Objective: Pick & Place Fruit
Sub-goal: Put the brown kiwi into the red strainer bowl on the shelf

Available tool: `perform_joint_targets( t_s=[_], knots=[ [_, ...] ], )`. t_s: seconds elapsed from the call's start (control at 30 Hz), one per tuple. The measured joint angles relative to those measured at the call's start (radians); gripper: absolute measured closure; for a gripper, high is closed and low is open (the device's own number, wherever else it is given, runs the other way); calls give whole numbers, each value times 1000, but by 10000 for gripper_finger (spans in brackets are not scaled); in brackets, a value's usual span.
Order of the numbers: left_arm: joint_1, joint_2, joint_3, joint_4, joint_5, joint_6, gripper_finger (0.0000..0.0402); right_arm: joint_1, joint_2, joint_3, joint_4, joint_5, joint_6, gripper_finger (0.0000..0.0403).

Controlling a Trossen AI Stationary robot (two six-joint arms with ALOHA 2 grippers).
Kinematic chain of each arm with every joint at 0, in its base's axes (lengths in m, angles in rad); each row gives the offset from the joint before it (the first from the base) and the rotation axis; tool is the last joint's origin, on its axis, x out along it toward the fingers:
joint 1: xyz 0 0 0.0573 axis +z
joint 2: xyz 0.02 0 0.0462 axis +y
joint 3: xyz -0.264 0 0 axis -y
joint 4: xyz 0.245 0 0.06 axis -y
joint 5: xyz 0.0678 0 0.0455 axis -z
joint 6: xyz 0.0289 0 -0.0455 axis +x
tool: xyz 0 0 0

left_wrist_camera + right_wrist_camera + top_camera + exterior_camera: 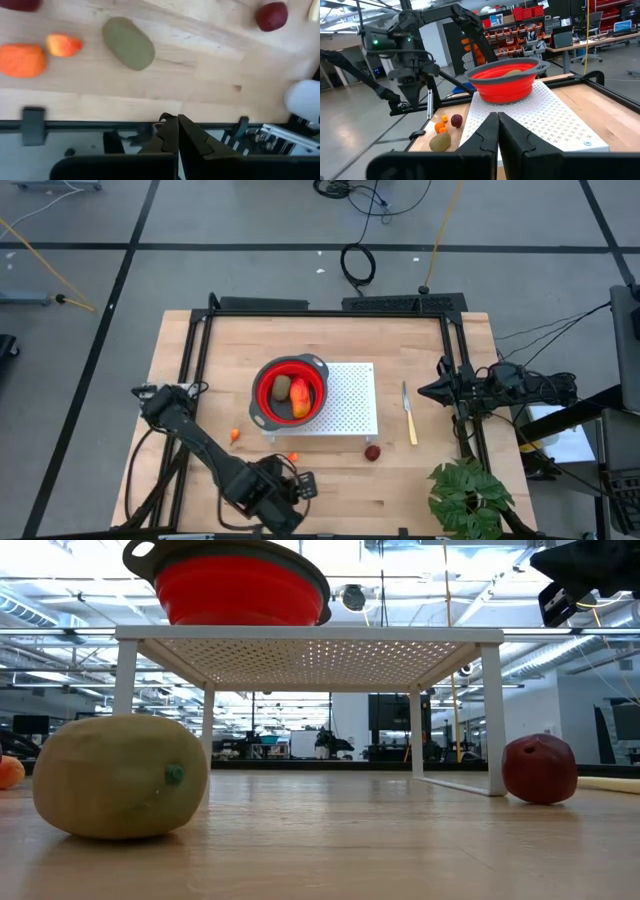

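Observation:
A red bowl [290,390] stands on a white perforated rack [350,402] and holds an olive-brown oval [282,388] and a red-orange mango-like piece [300,398]. On the table in front of the rack lie another olive oval [129,42], orange bits [22,60] [234,435] and a dark red ball [372,452]. My left gripper [177,122] is shut with nothing in it and points down over the table's near edge, short of the olive oval. My right gripper [497,125] is shut and waits level at the table's right side, facing the rack.
A yellow-handled knife [408,415] lies right of the rack. A green leafy plant [468,498] stands at the near right corner. A black frame [195,360] runs along the table's edges. Bare wood shows left of the bowl and along the far side.

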Motion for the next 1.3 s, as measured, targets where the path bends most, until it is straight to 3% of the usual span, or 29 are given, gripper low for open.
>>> perform_joint_targets(
  t_s=[0.3,0.53,0.97,1.13,1.3],
  knots=[
    [8,93,11,132,-32,-9,401,0,0,0,0,0,-6,403],
    [8,109,6,136,-25,9,399,0,0,0,1,0,-6,403],
    [10,109,5,295,-31,448,394,0,0,0,1,0,-6,403],
    [19,109,5,298,22,338,399,0,0,0,0,0,-6,403],
    [16,109,4,275,35,242,370,0,0,0,1,0,-6,403]
  ],
)
